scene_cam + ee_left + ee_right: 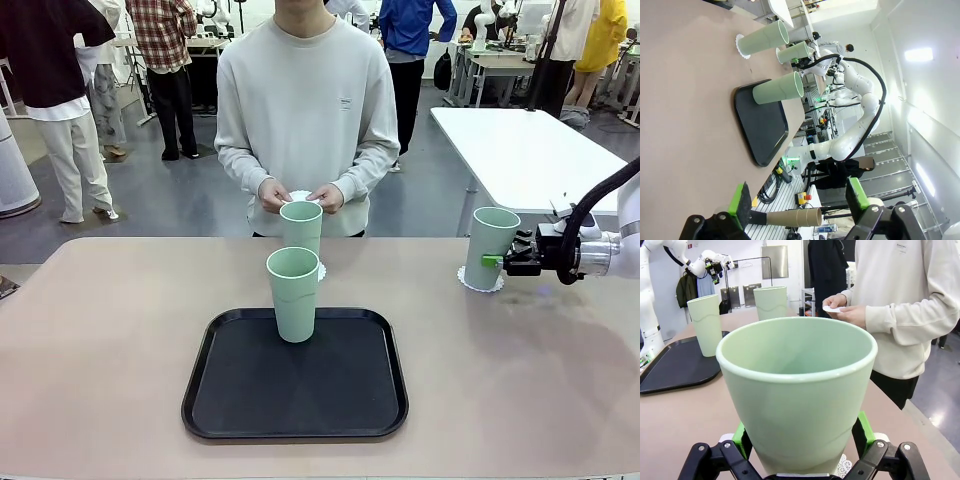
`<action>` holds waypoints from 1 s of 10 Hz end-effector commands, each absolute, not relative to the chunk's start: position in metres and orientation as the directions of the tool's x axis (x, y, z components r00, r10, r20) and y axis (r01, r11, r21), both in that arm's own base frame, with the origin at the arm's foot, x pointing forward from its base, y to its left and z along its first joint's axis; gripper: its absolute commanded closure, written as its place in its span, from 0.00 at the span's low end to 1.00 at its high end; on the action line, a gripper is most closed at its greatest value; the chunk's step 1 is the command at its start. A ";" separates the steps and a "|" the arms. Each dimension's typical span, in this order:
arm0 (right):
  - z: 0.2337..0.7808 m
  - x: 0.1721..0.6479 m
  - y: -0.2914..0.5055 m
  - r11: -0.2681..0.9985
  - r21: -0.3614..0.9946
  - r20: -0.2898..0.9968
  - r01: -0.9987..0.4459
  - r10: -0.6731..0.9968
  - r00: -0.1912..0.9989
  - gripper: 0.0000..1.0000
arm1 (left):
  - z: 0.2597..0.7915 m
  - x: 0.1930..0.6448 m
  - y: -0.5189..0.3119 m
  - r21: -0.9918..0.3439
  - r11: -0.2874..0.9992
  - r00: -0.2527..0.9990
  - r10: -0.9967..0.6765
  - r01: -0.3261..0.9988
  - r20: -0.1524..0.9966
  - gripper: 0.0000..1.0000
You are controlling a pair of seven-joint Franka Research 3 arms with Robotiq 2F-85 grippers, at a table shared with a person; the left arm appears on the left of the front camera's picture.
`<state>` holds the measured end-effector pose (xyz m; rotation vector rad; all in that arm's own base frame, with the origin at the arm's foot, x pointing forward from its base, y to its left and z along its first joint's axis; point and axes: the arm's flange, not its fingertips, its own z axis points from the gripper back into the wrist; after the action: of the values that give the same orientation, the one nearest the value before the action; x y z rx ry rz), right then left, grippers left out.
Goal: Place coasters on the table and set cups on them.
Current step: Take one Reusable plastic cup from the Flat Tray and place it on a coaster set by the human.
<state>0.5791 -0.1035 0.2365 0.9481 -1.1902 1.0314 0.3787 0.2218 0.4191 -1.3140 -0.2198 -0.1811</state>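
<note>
Left wrist view: left gripper (797, 197) has its jaws apart and empty. Front view: first cup (293, 295) stands on black tray (230, 400). Second cup (301, 228) stands on middle coaster (320, 271) just behind the tray. Third cup (491, 240) stands on right coaster (468, 281), at the right of the table (100, 330). Right gripper (493, 260) straddles the third cup; it is open and does not clamp the cup.

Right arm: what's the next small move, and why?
Probably back the right gripper straight away from the cup. The cup already stands upright on its coaster and the fingers flank it. They are open and do not grip. A sideways pull could tip it.
</note>
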 end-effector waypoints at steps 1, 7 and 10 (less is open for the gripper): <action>0.234 0.585 -0.105 0.260 0.017 0.989 -0.965 0.137 0.054 0.00 | 0.421 0.377 0.222 -0.934 0.245 0.964 -0.009 0.259 0.265 0.00; 0.230 0.583 -0.118 0.279 0.054 0.977 -0.959 0.185 0.109 0.00 | 0.421 0.377 0.222 -0.934 0.245 0.964 -0.009 0.259 0.265 0.00; 0.228 0.582 -0.122 0.280 0.073 0.976 -0.957 0.177 0.126 0.00 | 0.421 0.377 0.222 -0.934 0.245 0.964 -0.009 0.259 0.265 0.00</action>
<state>0.5761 -0.1164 0.2313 0.9152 -1.1565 1.0256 0.3787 0.2218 0.4191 -1.3140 -0.2197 -0.1811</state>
